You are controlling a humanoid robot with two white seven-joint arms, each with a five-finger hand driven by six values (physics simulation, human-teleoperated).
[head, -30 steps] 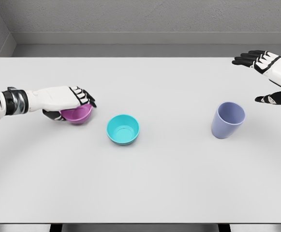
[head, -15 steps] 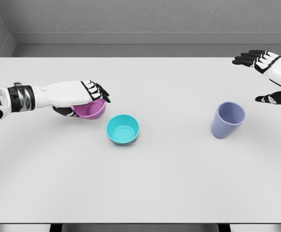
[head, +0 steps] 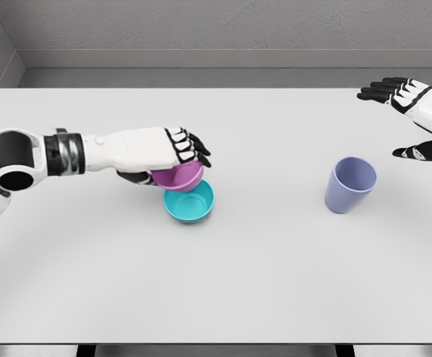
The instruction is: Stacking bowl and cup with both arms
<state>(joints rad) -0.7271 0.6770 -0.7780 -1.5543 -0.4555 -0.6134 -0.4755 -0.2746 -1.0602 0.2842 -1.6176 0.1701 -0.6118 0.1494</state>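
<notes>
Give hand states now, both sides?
Left hand: closed on the purple bowl, above the teal bowl.
Right hand: open, empty.

We see a bright, evenly lit render with soft, diffuse light from above. The wide white matte table [head: 260, 282] shows no glare. Only faint, blurred shadows sit under the turquoise plastic bowl [head: 189, 202] and the lavender plastic cup [head: 349, 186]. Everything is sharp, with no visible edge distortion.

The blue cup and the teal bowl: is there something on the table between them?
No. In the head view, only bare white table lies between the teal bowl and the blue cup.
</notes>
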